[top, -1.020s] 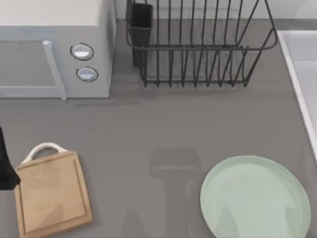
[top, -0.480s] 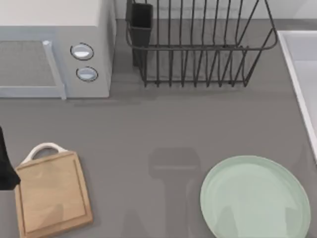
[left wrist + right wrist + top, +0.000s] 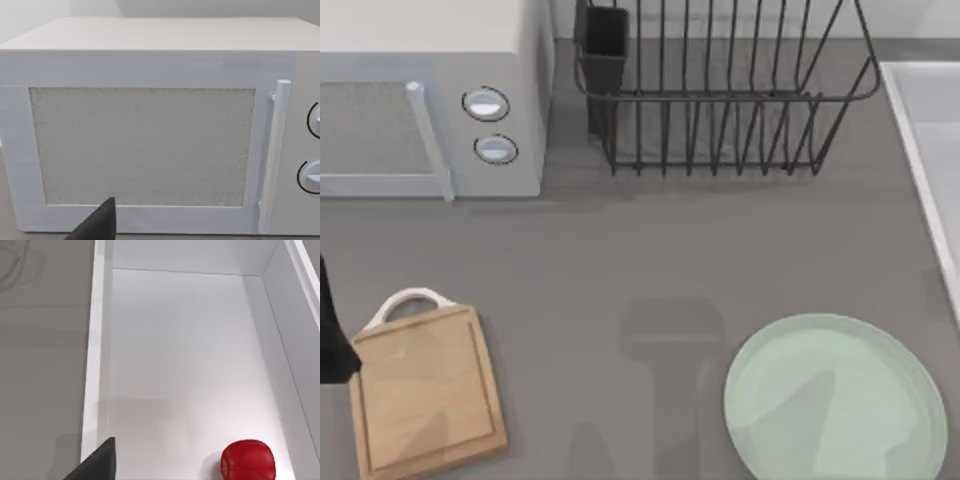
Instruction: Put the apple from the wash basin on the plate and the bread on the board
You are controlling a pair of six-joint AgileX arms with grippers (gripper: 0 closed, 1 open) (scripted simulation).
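Observation:
The red apple (image 3: 248, 460) lies on the floor of the white wash basin (image 3: 94, 365), near one side wall. A dark part of my right gripper (image 3: 97, 463) hangs above the basin's rim, apart from the apple. In the top view the basin's pale rim (image 3: 917, 150) runs along the right edge. The mint-green plate (image 3: 880, 345) sits at the front right with nothing on it. The light-wood board (image 3: 425, 390) lies bare at the front left. My left arm (image 3: 330, 345) stands just left of the board, and my left gripper (image 3: 97, 225) faces the microwave. The bread is out of view.
A white microwave (image 3: 430, 90) stands at the back left, its door shut. A black wire dish rack (image 3: 720, 90) stands at the back centre. Grey countertop (image 3: 650, 260) stretches between the board and the plate.
The shadow on the plate has grown and shifted toward its middle. The board, the plate and my left arm have not moved.

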